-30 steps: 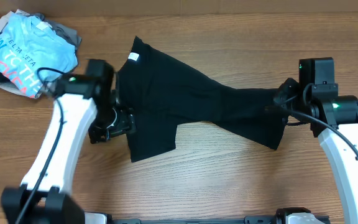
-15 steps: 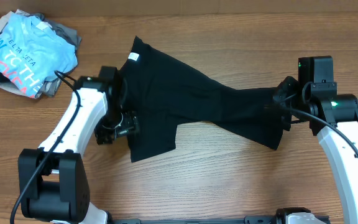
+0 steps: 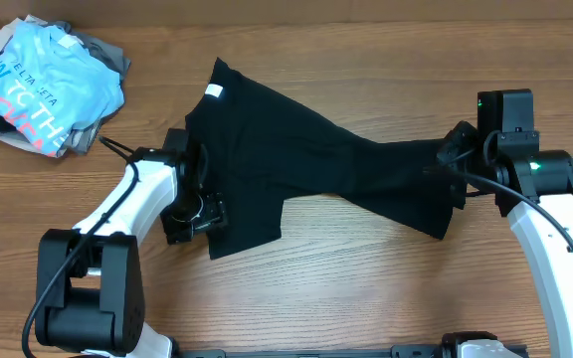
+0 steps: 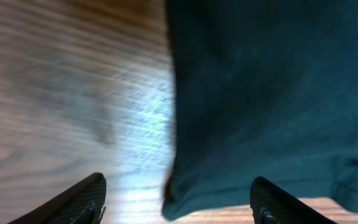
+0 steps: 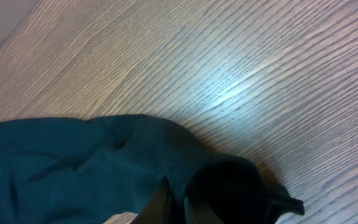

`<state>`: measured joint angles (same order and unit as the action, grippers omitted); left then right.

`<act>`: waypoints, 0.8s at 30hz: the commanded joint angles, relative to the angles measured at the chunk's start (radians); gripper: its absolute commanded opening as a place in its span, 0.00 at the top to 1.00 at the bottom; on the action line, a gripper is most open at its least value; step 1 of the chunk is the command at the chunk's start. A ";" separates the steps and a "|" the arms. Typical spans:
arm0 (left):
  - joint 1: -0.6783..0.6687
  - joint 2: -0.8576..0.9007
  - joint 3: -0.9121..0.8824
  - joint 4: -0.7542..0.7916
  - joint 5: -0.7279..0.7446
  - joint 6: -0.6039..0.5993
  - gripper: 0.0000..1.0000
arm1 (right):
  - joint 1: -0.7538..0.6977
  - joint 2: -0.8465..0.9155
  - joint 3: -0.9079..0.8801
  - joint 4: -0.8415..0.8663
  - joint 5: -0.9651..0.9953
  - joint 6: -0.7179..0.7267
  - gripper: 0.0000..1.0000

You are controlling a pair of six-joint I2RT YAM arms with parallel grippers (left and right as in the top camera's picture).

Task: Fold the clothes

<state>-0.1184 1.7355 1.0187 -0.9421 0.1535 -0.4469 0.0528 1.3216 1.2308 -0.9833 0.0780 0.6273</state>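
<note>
A black T-shirt [image 3: 296, 164] lies crumpled and stretched across the middle of the wooden table, with a white neck label [image 3: 214, 91] at its far left. My left gripper [image 3: 203, 214] is open over the shirt's lower left edge; in the left wrist view the fingers [image 4: 176, 208] straddle the cloth's corner [image 4: 185, 199] above the wood. My right gripper [image 3: 453, 164] is shut on the shirt's right end, and in the right wrist view the cloth [image 5: 185, 168] is bunched between the fingers [image 5: 178, 205].
A pile of clothes with a light blue printed shirt [image 3: 43, 85] on top sits at the far left corner. Bare wooden table [image 3: 366, 288] runs along the front.
My left arm has moved straight down, bringing its gripper low over the lower left corner. The right arm and the shirt have stayed still.
</note>
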 commanded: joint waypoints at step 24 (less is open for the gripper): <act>-0.006 0.006 -0.083 0.107 0.030 0.006 0.40 | -0.004 0.000 0.030 0.002 0.006 -0.006 0.93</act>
<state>-0.1184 1.7355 0.9497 -0.8406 0.1825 -0.4465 0.0528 1.3216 1.2308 -0.9871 0.0780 0.6270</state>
